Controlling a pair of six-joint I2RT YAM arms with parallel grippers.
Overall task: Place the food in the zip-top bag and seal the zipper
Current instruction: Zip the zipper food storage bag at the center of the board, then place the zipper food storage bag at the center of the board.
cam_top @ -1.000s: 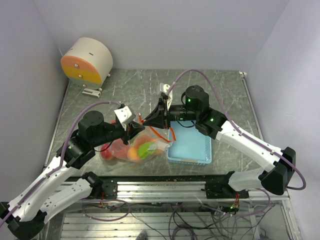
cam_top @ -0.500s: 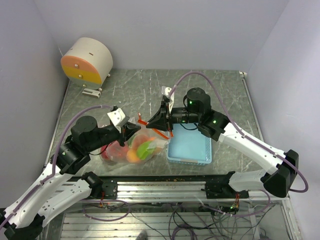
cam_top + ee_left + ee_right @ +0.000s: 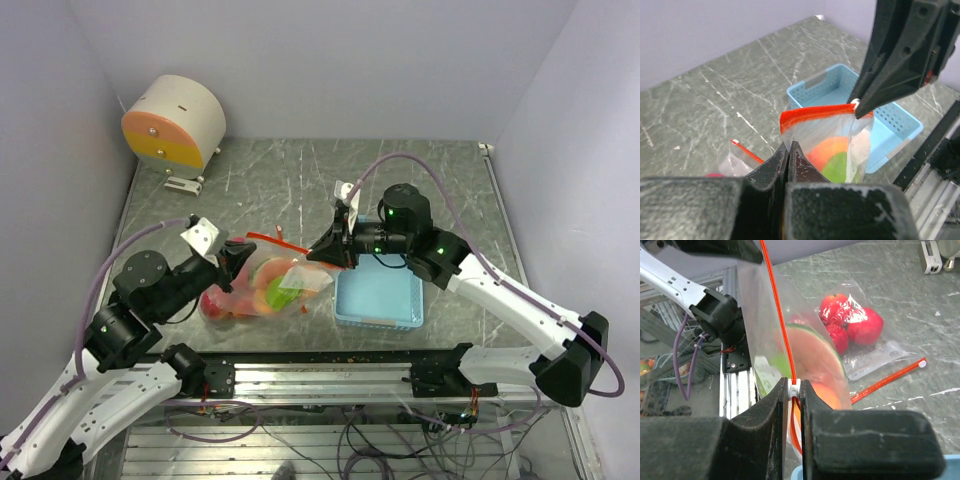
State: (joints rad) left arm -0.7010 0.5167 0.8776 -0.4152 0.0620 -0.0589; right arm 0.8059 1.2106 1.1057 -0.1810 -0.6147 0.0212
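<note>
The clear zip-top bag [image 3: 292,272] hangs stretched between my two grippers. Its red-orange zipper [image 3: 275,240] is its taut top edge, also seen in the left wrist view [image 3: 815,112]. My left gripper [image 3: 238,253] [image 3: 788,146] is shut on the bag's left top corner. My right gripper [image 3: 323,250] [image 3: 794,388] is shut on the white slider [image 3: 794,388] partway along the zipper. An orange ball [image 3: 832,148], a green piece [image 3: 840,167] and a fruit slice [image 3: 815,352] are inside the bag. Red round fruits [image 3: 852,320] lie on the table in a second clear bag.
A light blue tray [image 3: 380,292] sits right of the bag, under my right gripper. The second bag's red strip [image 3: 887,381] lies flat on the table. A round cream and orange drum [image 3: 175,122] stands at the back left. The table's front rail is close below the bag.
The grippers have moved apart: the left pulled back to the left with the bag corner, the right shifted right and nearer. The zipper now spans a longer stretch between them.
</note>
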